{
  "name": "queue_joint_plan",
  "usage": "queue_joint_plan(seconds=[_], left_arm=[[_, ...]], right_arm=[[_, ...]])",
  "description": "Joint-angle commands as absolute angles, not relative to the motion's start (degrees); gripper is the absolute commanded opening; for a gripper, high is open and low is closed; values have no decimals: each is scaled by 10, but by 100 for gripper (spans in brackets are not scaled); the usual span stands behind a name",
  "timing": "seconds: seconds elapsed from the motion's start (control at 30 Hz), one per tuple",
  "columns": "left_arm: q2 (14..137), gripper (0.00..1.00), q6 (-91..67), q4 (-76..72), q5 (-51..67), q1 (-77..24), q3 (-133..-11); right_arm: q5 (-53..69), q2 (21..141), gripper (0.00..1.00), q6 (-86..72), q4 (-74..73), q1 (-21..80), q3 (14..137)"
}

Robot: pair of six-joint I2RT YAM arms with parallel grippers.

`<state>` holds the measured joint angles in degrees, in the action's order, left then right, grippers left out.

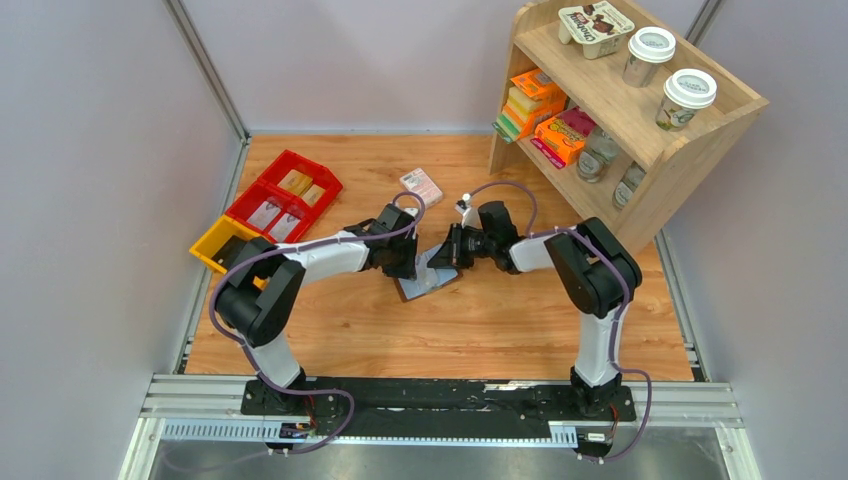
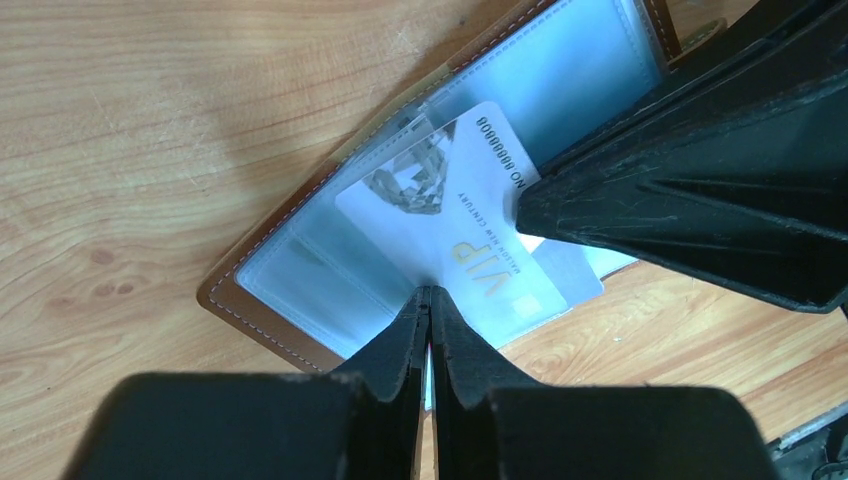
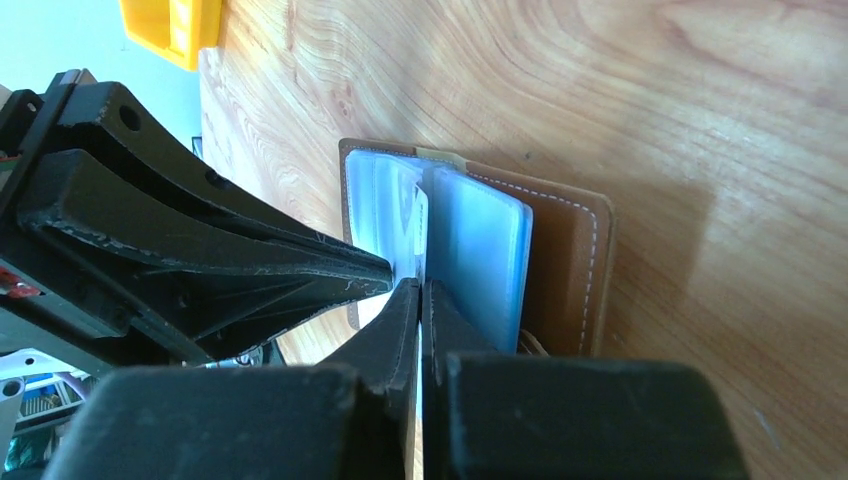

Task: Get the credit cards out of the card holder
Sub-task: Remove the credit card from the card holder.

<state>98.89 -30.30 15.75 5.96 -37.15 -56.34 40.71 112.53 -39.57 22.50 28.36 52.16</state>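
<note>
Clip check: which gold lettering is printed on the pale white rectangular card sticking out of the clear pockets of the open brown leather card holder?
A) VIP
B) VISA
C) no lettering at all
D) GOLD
A: in the left wrist view the white card carries gold letters reading "VIP" beside a printed number, and it lies partly out of the brown leather card holder.

The table (image 1: pixel 500 330) is lit brightly and evenly from above, with faint shadows cast under the arms (image 1: pixel 300 265). In the wrist views soft shadows are thrown beside the card holder (image 2: pixel 300 265), its pockets (image 2: pixel 580 70) are washed pale, and the nearest foreground is blurred.
</note>
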Motion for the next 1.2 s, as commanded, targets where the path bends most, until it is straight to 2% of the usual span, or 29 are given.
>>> queue_joint_plan(seconds=[0.0,0.2,0.27,0.37,0.47,0.57,0.73,0.9,1.03,1.17], left_arm=[[991,9,-298,183,36,-375,-536],[929,15,-302,158,30,-375,-526],[898,22,-305,152,26,-375,-531],[846,37,-313,143,16,-375,-537],[803,47,-327,129,2,-375,-536],[742,62,-363,112,-18,-374,-526],[647,81,-458,14,-33,-374,-464],[574,86,-571,-166,-52,-371,-374],[559,86,-650,-272,-67,-371,-322],[580,81,-711,-362,-61,-371,-292]], right_arm=[[399,1079,0,-388,223,261,498],[370,1007,0,-410,221,246,462],[356,981,0,-426,226,247,452],[337,940,0,-458,243,246,437],[312,895,0,-487,257,247,426],[265,845,0,-518,275,255,414],[173,774,0,-578,337,278,394],[103,748,0,-610,374,311,401],[64,745,0,-637,407,333,404],[60,757,0,-657,444,345,412]])
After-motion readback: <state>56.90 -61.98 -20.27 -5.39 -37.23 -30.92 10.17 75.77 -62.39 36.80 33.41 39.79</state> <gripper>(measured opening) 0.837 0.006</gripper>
